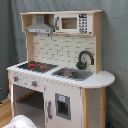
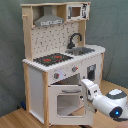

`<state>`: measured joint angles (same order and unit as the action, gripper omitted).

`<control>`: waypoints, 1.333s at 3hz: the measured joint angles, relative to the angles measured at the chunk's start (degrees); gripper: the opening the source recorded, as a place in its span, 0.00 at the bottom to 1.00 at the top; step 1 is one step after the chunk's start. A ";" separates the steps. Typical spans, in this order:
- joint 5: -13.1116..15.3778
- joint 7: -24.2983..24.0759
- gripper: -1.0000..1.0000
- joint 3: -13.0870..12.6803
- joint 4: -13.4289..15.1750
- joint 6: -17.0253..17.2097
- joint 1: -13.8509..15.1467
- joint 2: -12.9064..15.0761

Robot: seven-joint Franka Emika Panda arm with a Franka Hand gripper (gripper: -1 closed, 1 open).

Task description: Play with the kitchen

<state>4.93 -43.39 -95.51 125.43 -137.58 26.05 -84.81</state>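
The kitchen (image 2: 62, 60) stands upright on a wood floor (image 2: 15, 119) before a grey curtain (image 2: 10, 50). In the second exterior view the arm (image 2: 107, 102) reaches in low from the kitchen's front, its claw (image 2: 86, 85) at the upper edge of the oven door (image 2: 67, 102), just below the knobs (image 2: 65, 73). The claw is apart, not clamped on the door. The door looks swung partly out. The likely risk is that a pull off the hinge line drags or tips the light kitchen, or the claw slips off the thin edge.

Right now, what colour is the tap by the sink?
Black. The tap shows best in the first exterior view, curving over the sink.
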 joint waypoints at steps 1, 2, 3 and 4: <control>0.38 5.36 1.00 2.08 -0.29 0.03 -0.31 0.00; 0.50 10.62 1.00 4.45 -0.28 0.59 -0.54 -0.02; 0.54 17.01 1.00 8.12 -0.26 1.30 -0.97 -0.02; 0.25 22.70 1.00 11.53 -0.24 1.70 -1.53 0.23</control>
<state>5.18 -20.68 -83.98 125.19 -135.88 24.52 -84.58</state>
